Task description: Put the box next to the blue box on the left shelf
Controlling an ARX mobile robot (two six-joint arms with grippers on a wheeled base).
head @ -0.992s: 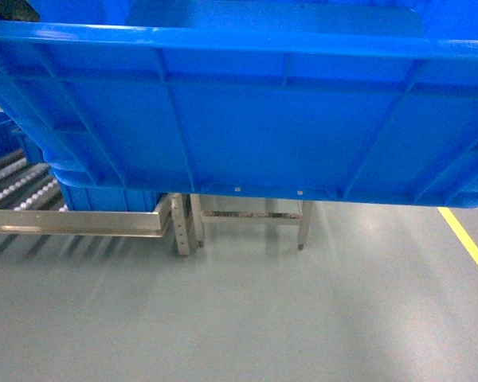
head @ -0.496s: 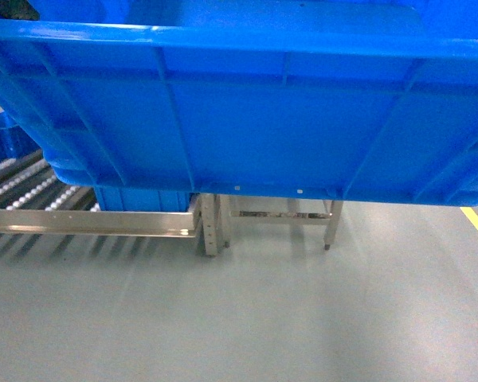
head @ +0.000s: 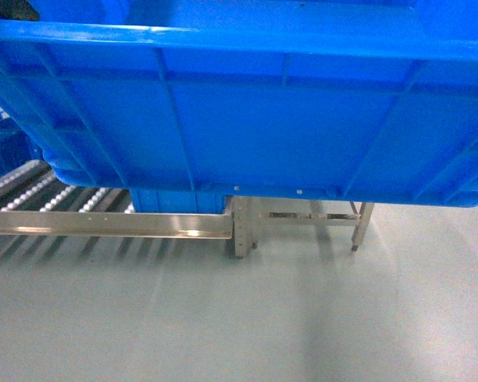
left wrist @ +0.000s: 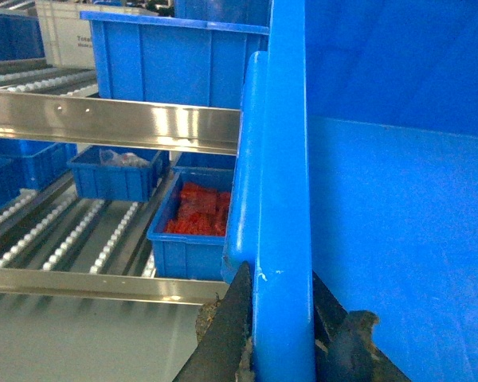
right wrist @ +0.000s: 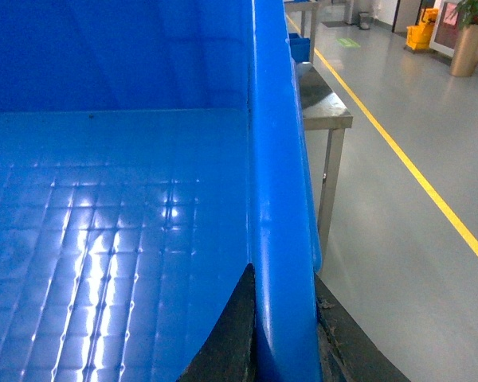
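Observation:
The box [head: 263, 119], a big bright-blue ribbed crate, is held off the floor and fills the upper half of the head view. My left gripper [left wrist: 280, 274] is shut on its left rim, one finger on each side. My right gripper [right wrist: 283, 274] is shut on its right rim in the same way. Below and left of the crate is the left shelf [head: 103, 224], a steel flow rack with a front lip and white roller tracks [head: 32, 195]. A blue box [left wrist: 187, 239] holding red parts sits on it by the lip, partly hidden under the crate in the head view [head: 175, 200].
A smaller blue bin [left wrist: 111, 175] sits further back on the rollers. An upper rack rail [left wrist: 111, 119] carries a large blue crate [left wrist: 175, 60]. A steel table [right wrist: 323, 111] stands right of the rack, and a yellow floor line [right wrist: 414, 167] runs beyond it.
In the head view the rack, its end post and the steel table have slid to the right, showing more rollers. The crate stays gripped in the same place by both grippers.

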